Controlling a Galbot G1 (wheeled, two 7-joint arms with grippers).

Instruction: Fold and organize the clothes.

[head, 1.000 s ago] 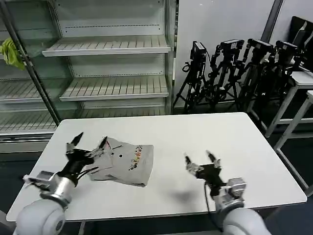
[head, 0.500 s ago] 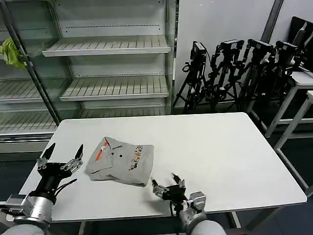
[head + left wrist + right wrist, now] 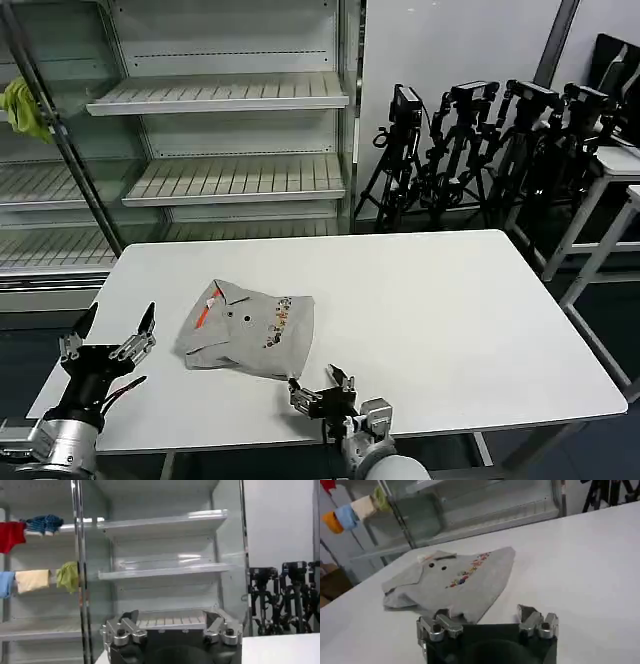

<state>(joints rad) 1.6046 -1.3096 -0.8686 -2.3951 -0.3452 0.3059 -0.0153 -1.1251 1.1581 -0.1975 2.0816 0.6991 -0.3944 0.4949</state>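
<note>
One of the clothes, a light grey shirt [image 3: 252, 334], lies folded on the white table [image 3: 450, 300], left of centre, with an orange-red inner collar and a small multicoloured print. My left gripper [image 3: 118, 322] hangs open above the table's left end, clear of the shirt. In its wrist view the left gripper [image 3: 172, 626] faces the shelves with nothing between its fingers. My right gripper [image 3: 316, 386] is open at the table's front edge, just off the shirt's near right corner. From the right wrist, the shirt [image 3: 457, 575] lies ahead of the empty right gripper [image 3: 487, 621].
A metal shelving unit [image 3: 225, 95] stands behind the table, with a yellow-green rag [image 3: 22, 106] hanging at its left. Camera tripods [image 3: 480, 150] crowd the back right. More white tables [image 3: 615, 165] stand at the far right. Coloured cloths [image 3: 32, 580] hang on a rack.
My left gripper drew back from the shirt's collar side to above the table's left end. My right gripper moved left and nearer, to the shirt's near corner.
</note>
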